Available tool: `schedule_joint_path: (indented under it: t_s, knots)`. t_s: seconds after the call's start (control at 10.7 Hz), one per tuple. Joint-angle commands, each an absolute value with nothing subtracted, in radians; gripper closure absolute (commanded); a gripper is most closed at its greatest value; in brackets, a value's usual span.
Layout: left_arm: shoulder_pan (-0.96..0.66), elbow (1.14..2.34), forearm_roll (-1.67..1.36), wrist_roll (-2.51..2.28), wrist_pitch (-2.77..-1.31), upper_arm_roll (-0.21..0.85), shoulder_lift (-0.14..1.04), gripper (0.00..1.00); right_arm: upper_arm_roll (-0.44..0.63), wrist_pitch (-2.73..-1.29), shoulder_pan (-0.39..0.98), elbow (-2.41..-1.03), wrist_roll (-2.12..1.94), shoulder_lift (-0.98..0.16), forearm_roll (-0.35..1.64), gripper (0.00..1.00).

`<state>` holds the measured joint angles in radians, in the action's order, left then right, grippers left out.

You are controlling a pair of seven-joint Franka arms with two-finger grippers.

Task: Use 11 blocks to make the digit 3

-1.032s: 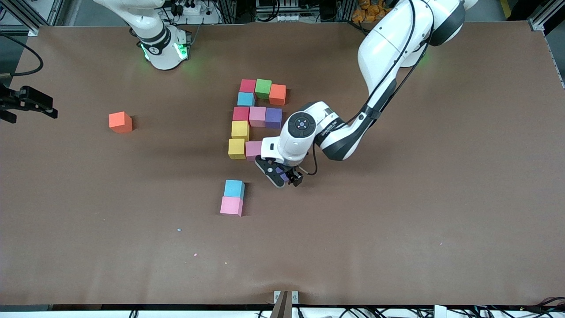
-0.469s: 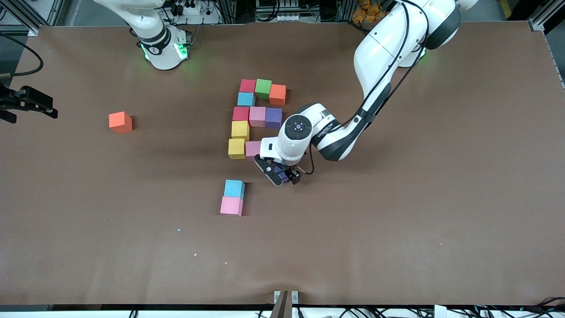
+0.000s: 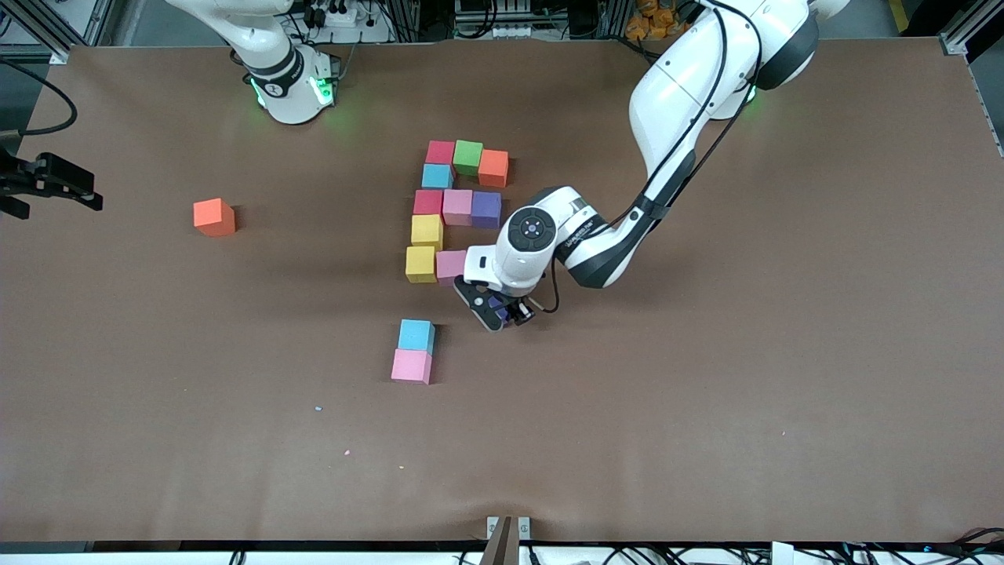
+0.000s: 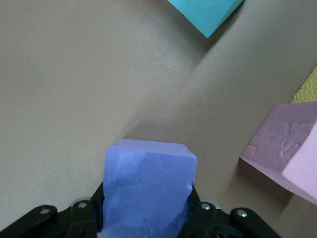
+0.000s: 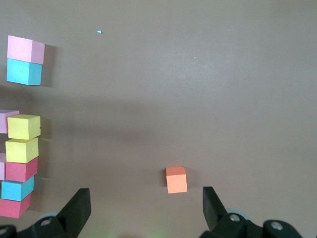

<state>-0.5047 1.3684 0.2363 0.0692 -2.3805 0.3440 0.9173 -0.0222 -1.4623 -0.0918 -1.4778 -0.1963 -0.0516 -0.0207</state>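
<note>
Ten blocks form a partial figure at mid-table: crimson (image 3: 440, 151), green (image 3: 467, 156) and orange (image 3: 493, 167) in the row farthest from the camera, then blue (image 3: 437, 176). After it come crimson (image 3: 428, 202), pink (image 3: 457, 206) and purple (image 3: 486, 209), two yellows (image 3: 427, 231) (image 3: 420, 264), and pink (image 3: 449, 266). My left gripper (image 3: 502, 312) (image 4: 147, 213) is low at the table beside that last pink block (image 4: 287, 148), shut on a purple block (image 4: 148, 183). My right gripper (image 5: 143, 203) waits open, high over a loose orange block (image 5: 177, 179).
A loose blue block (image 3: 416, 335) touches a loose pink block (image 3: 411, 366), both nearer the camera than the figure. The loose orange block (image 3: 214, 216) sits alone toward the right arm's end. Small coloured crumbs (image 3: 318, 409) dot the brown table (image 3: 706, 392).
My left gripper's fingers have closed onto the purple block they stood around. The hand shifted only slightly. The right arm and the other blocks have not moved.
</note>
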Motion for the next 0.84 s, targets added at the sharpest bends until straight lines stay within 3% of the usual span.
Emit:
schedule_joint_path:
  t_s: [0.0, 0.38, 0.75]
  knots:
    - [-0.491, 1.373, 0.253, 0.205, -2.387, 0.347, 0.896, 1.00, -0.023, -1.456, -0.086, -1.471, -0.189, -0.054, -0.035, 0.00]
    - [-0.397, 1.411, 0.247, 0.500, -2.295, 0.475, 0.874, 1.00, -0.023, -1.457, -0.086, -1.471, -0.189, -0.055, -0.037, 0.00]
    - [-0.402, 1.486, 0.249, 0.474, -2.293, 0.520, 0.874, 1.00, -0.023, -1.459, -0.086, -1.471, -0.189, -0.058, -0.037, 0.00]
